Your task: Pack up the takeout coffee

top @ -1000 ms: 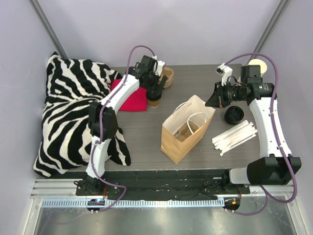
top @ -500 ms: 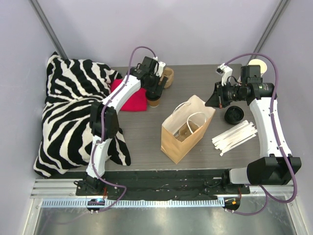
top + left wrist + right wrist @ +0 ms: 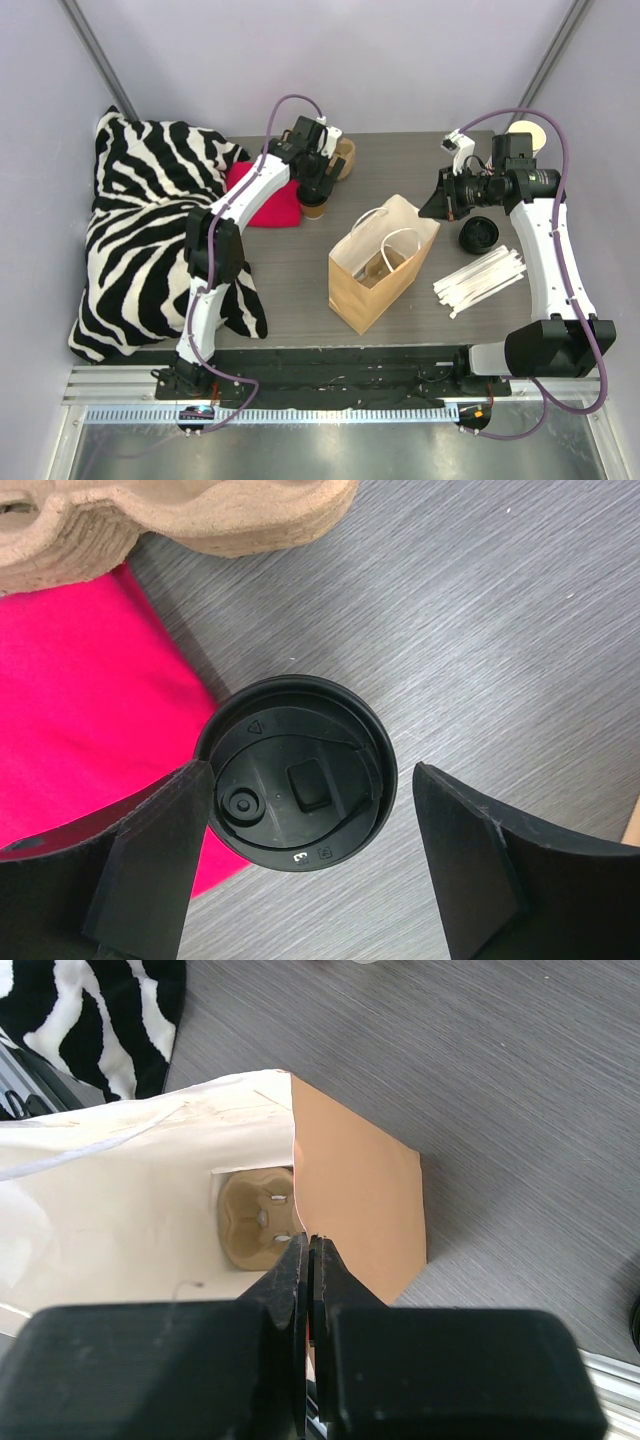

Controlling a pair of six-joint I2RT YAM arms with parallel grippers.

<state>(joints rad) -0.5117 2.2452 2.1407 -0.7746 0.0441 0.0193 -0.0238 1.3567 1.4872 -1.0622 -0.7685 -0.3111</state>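
The takeout coffee [image 3: 315, 209], a small tan cup with a black lid [image 3: 295, 785], stands at the back of the table beside a pink cloth [image 3: 90, 700]. My left gripper [image 3: 310, 776] hovers over it, open, with one finger on each side of the lid. The left finger [image 3: 150, 850] overlaps the lid's edge in the view and the right finger [image 3: 465, 860] stands apart. The open paper bag [image 3: 365, 285] stands mid-table. My right gripper [image 3: 308, 1245] is shut on its rim at the far right corner.
A pulp cup carrier [image 3: 345, 155] lies just behind the cup, and another carrier [image 3: 258, 1218] sits at the bottom of the bag. A zebra pillow [image 3: 150, 230] fills the left side. A loose black lid [image 3: 478, 234] and white sticks [image 3: 480, 280] lie right of the bag.
My left gripper has edged slightly to the right and down above the cup. The right arm and the bag have not moved.
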